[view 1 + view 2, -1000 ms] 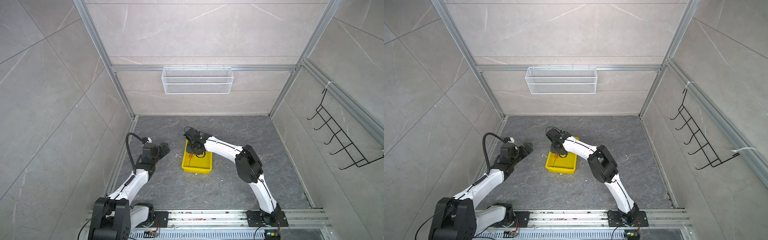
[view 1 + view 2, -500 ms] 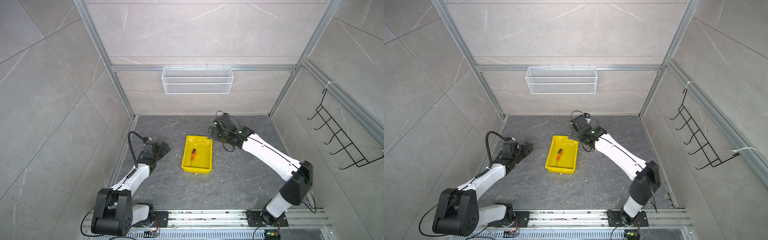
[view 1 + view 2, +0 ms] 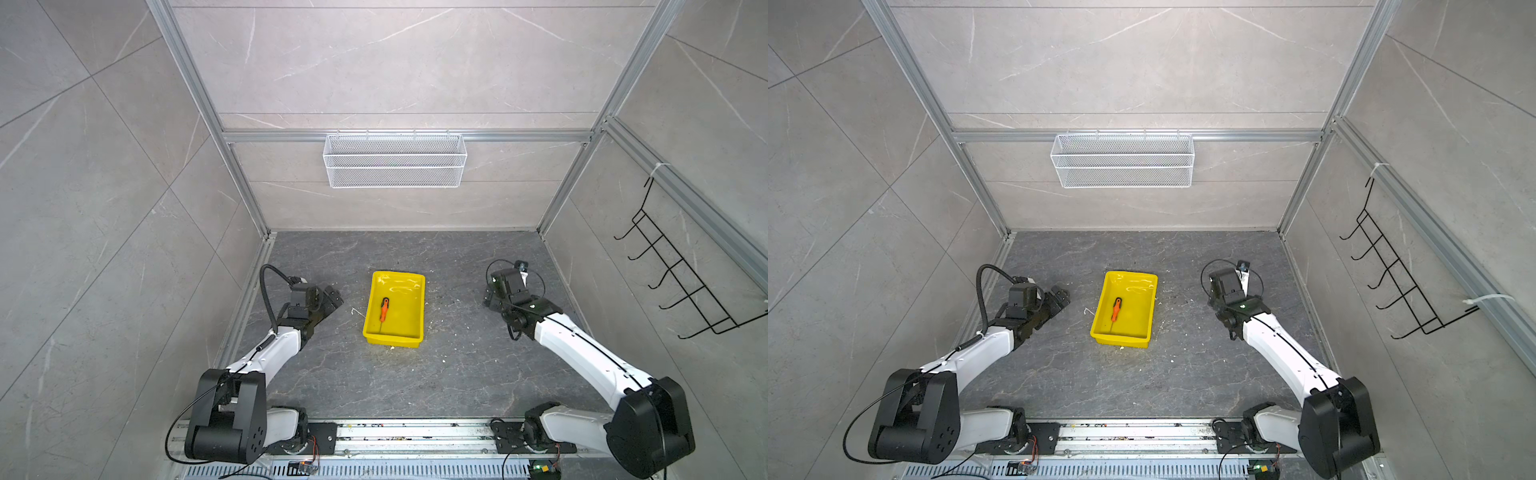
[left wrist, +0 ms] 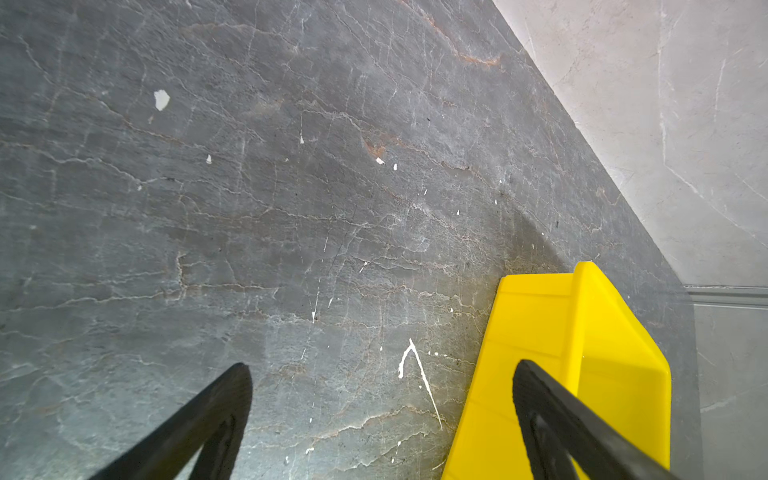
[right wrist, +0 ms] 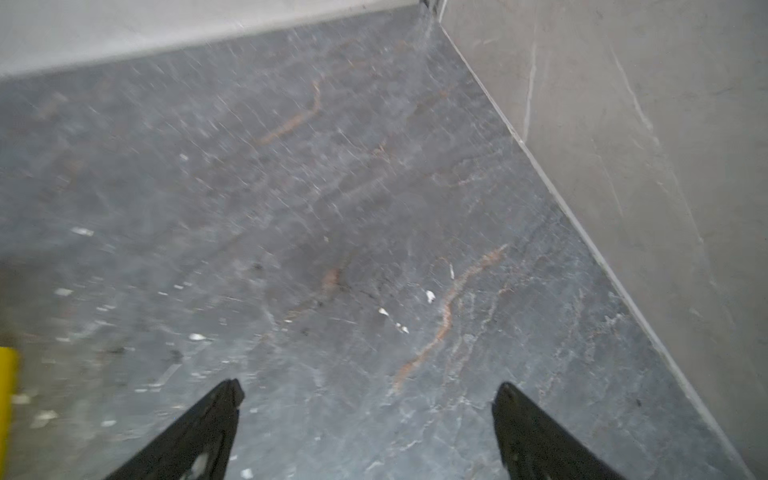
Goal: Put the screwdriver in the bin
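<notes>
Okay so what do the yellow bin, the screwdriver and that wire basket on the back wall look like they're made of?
The bin: glossy moulded plastic, judging by the bright highlights inside it. The screwdriver: orange handle probably plastic or rubber, thin dark shaft likely metal; too small to be sure. The basket: white-coated wire mesh, see-through.

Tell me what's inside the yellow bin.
Only the screwdriver lies inside the bin, orange handle at the far end. The rest of its floor shows bare; its near wall hides a thin strip.
</notes>
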You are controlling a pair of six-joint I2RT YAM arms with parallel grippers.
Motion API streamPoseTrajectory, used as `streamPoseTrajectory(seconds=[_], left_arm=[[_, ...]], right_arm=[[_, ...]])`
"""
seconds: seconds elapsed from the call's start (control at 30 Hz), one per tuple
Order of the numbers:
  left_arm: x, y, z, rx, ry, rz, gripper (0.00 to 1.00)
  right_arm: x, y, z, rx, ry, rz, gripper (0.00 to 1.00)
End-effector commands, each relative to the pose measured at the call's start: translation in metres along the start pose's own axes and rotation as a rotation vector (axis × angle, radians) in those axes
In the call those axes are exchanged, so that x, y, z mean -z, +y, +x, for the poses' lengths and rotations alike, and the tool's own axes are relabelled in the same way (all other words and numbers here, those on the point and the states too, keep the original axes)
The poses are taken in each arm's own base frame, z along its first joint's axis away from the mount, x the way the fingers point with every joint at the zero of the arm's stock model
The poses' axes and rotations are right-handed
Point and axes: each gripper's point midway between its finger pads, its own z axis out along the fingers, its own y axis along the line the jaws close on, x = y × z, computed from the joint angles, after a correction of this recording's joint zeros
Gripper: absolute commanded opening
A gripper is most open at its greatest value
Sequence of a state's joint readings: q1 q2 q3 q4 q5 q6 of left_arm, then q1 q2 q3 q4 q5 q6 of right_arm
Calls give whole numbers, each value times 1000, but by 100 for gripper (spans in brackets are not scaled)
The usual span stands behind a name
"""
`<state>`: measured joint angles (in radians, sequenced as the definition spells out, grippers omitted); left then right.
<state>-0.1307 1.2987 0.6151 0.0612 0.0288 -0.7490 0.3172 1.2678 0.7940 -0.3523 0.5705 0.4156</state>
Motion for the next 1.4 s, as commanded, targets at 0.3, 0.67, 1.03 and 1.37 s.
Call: streamPoseTrajectory(seconds=[0.3,0.67,1.03,1.37], left_arm=[[5,-14,-16,-10,-56,45,100],[5,-16,-18,-2,-69,58,100],[49,1,-54,-99,-232,-114,100],[114,-5,-69,-327,-588,7,100]], right_arm=[[-47,26,-4,144,-283,-111,81],[-60,31,1,98,-401,-339,100],[-61,32,-1,98,-410,-340,100],[-61,32,-1,99,-409,-341,99]])
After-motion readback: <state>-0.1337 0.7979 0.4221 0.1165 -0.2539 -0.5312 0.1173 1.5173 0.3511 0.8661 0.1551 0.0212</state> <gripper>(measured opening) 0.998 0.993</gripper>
